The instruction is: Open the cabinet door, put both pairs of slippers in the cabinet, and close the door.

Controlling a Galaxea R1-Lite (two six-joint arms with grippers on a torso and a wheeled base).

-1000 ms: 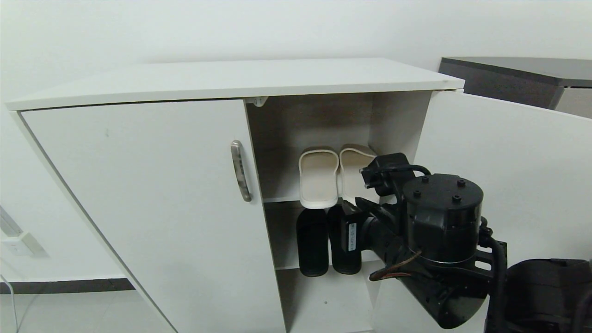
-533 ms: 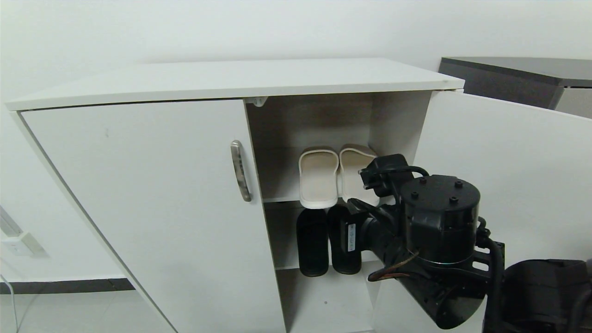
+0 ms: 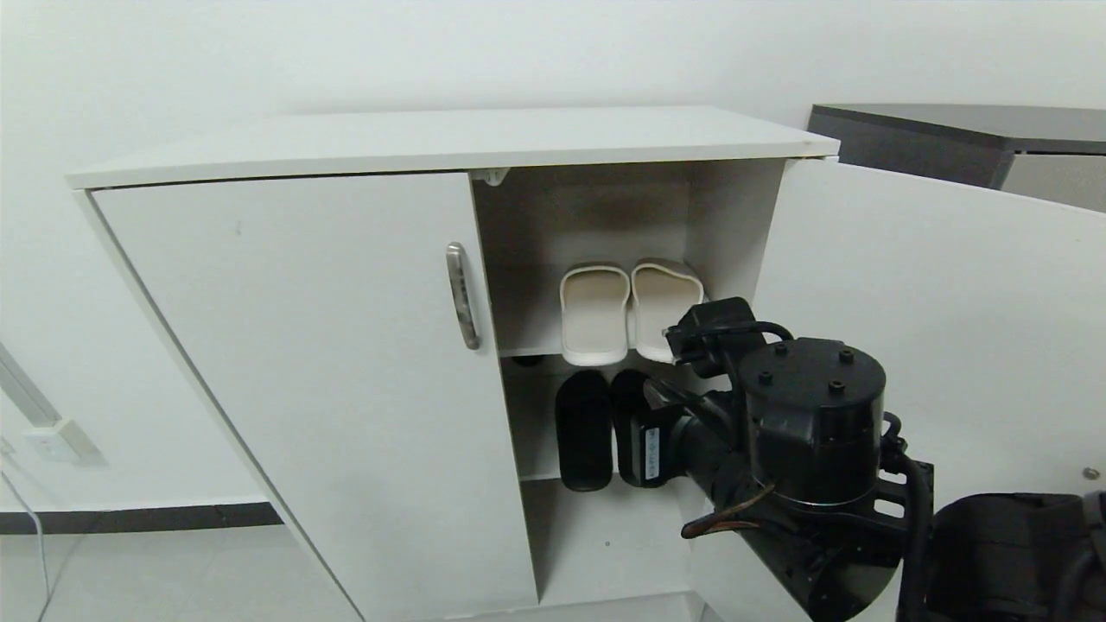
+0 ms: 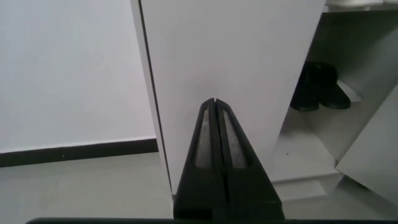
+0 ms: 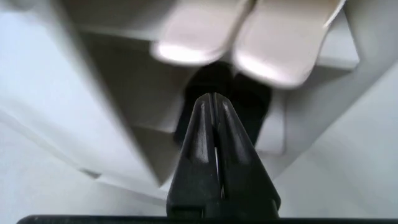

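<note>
The right arm's black right gripper [image 5: 214,106] hangs nearest, in front of the open right half of the cabinet, level with the lower pair of slippers. Its fingers are pressed together on nothing. The black left gripper [image 4: 215,109] is likewise pinched together and empty, facing the closed white left cabinet door [image 3: 302,363] low down.

The white right cabinet door [image 3: 942,294] stands swung out towards the near right. A slim silver metal handle [image 3: 462,295] sits on the closed door's right edge.

Inside, the black rubber slippers [image 3: 584,430] lie side by side on the middle shelf. The cream rubber slippers [image 3: 631,309] lie side by side on the shelf above, heels just past its front edge. Far right, beyond the cabinet, is a dark grey counter [image 3: 950,130].

Since a second ago the whole head picture has shifted, so the camera moved. Both pairs lie as before, the right door is as wide open, and both grippers have stayed clamped.
</note>
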